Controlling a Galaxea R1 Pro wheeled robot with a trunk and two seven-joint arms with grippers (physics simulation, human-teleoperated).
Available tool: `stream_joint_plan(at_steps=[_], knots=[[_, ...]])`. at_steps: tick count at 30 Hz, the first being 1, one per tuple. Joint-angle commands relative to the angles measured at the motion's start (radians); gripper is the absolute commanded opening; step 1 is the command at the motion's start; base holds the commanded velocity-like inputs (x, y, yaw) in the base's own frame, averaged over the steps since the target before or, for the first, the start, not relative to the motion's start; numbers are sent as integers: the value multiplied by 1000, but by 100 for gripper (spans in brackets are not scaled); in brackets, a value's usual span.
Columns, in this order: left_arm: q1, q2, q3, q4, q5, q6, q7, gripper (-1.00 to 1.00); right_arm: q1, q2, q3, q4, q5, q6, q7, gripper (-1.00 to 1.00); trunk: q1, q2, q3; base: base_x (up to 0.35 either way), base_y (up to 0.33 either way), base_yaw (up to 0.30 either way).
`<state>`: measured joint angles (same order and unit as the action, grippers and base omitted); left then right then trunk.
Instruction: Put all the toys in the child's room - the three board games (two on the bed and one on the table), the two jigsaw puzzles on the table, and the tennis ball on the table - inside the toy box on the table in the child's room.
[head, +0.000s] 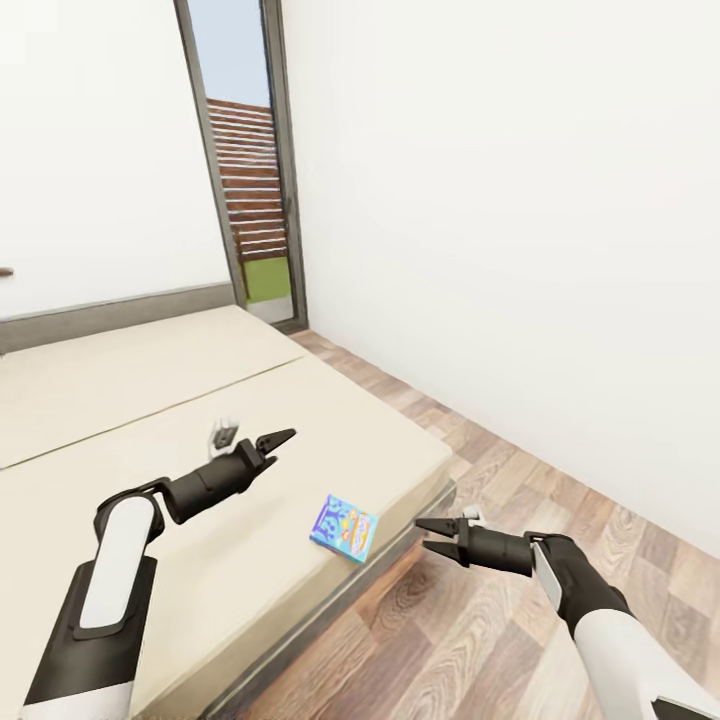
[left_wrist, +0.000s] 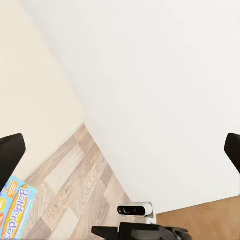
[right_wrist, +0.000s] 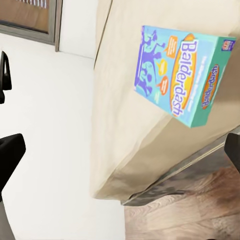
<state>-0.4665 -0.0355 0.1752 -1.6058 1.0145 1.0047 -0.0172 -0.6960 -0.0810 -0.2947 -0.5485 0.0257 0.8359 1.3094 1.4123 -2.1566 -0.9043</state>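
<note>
While board game (head: 344, 528) lies near bed (head: 150, 420) corner, R wrist reads "Balderdash"; both grippers' fingers apart.

In the head view our left arm rises from the lower left of the frame, white upper segment bent at a black elbow, black forearm reaching toward the centre. Our left claw (head: 272, 441) sits left of centre, jaws spread and holding nothing. Our right arm enters from the lower right corner (white sleeve, black wrist), pointing left. Our right claw (head: 431, 536) lies below centre, its two dark fingers parted and empty.
</note>
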Motion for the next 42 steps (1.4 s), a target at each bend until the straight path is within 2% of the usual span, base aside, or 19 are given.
stream_joint_plan(at_steps=[1,4,5,9,10,14,15,19,26,38,42], knots=[[-5,-3,-4,0,0,6,16,100,0,-1,-3,0,3,10,3,100,0,0,-1,0,0,146],[-20,-12,-15,0,6,7,88,100,-2,-5,-4,4,1,11,0,100,0,0,-1,0,0,95],[-20,-12,-15,0,6,7,88,100,-2,-5,-4,4,1,11,0,100,0,0,-1,0,0,75],[-37,-36,-23,1,43,7,211,100,-4,-15,-5,9,-1,12,-1,100,0,0,-1,0,0,44],[-37,-36,-23,1,43,7,211,100,-4,-15,-5,9,-1,12,-1,100,0,0,-1,0,0,31],[-49,-47,-29,2,110,8,327,100,-5,-22,-7,11,-2,13,-3,100,0,0,-1,0,0,18],[-49,-47,-29,2,110,8,327,100,-5,-22,-7,11,-2,13,-3,100,0,0,-1,0,0,13],[-54,-50,-48,3,162,7,397,100,-7,-27,-11,12,-7,15,-6,100,0,0,-1,0,0,7],[-57,-48,-69,4,190,6,430,100,-15,-43,-27,12,-12,15,-9,100,0,0,-1,0,0,3],[-58,-46,-75,4,201,6,438,100,-20,-57,-41,12,-13,14,-9,100,0,0,-1,0,0,0],[-58,-45,-75,4,202,6,438,100,-20,-57,-42,12,-13,14,-10,100,15,-28,-13,0,0,0]])
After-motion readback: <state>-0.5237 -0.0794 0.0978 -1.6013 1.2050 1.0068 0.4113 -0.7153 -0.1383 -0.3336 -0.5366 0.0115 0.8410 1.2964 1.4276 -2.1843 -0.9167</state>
